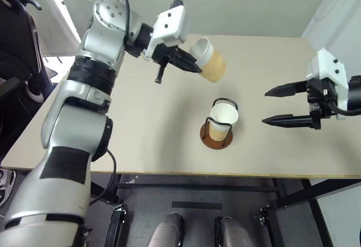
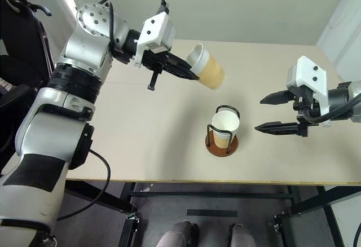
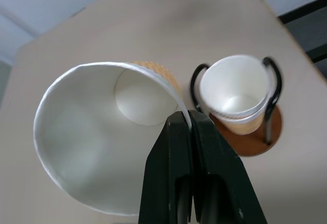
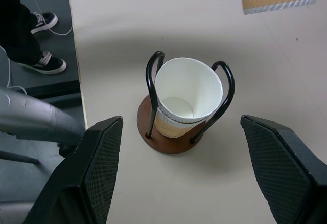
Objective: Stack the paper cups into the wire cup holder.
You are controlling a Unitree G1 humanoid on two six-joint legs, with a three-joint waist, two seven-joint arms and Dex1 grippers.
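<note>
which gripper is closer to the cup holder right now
Right, by a little. The open right gripper hangs beside the cup holder, empty. The left gripper is raised behind the holder, shut on the rim of a tilted cup.

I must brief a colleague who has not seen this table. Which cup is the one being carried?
Above the beige table, the left gripper is shut on the rim of a paper cup. Unlike the cups nested in the wire cup holder, it hangs tilted in the air.
</note>
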